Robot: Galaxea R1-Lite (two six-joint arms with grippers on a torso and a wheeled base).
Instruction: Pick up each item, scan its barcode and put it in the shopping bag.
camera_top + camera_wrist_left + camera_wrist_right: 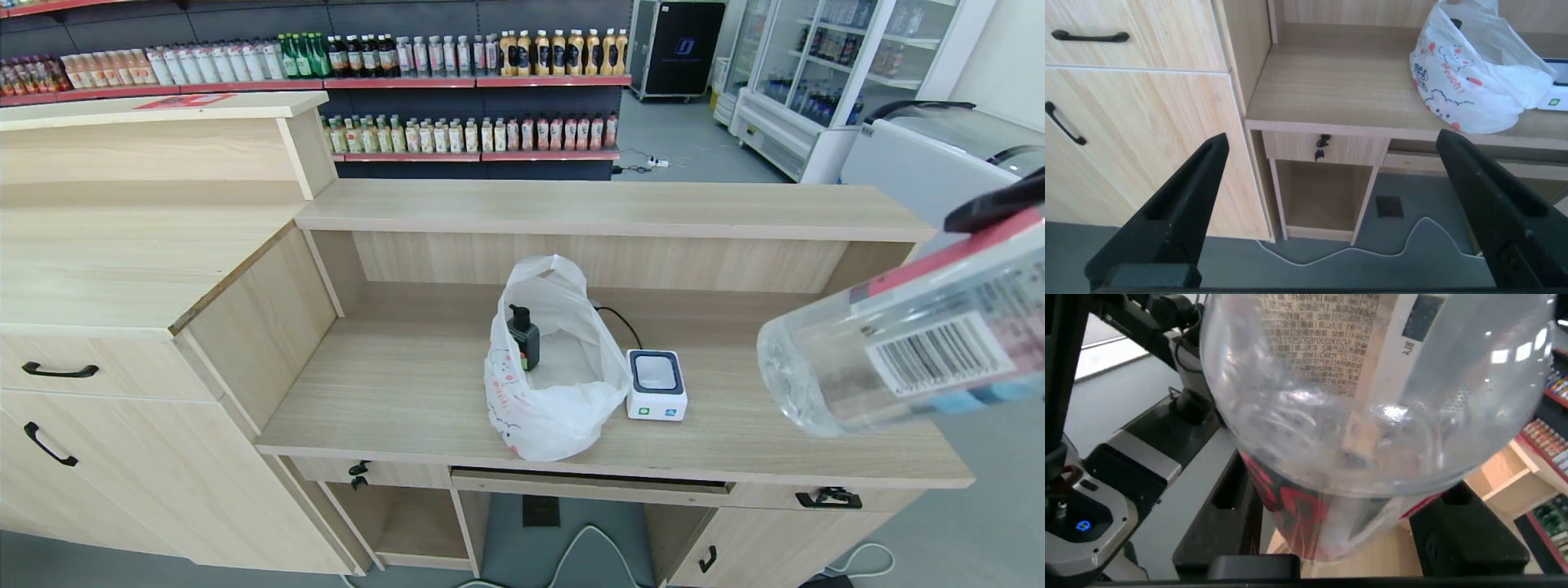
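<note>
Currently the right gripper (1339, 539) has its fingers clenched on a clear bottle (906, 351), held raised at the right, nearly sideways, with the barcode facing the head camera. The left gripper (1331, 220) has its fingers spread wide, holding nothing, low before the worktop (392, 392). A shopping bag (547, 408) stands open on the worktop with a dark pump bottle (525, 336) inside. A white scanner (656, 384) sits just beside the bag.
</note>
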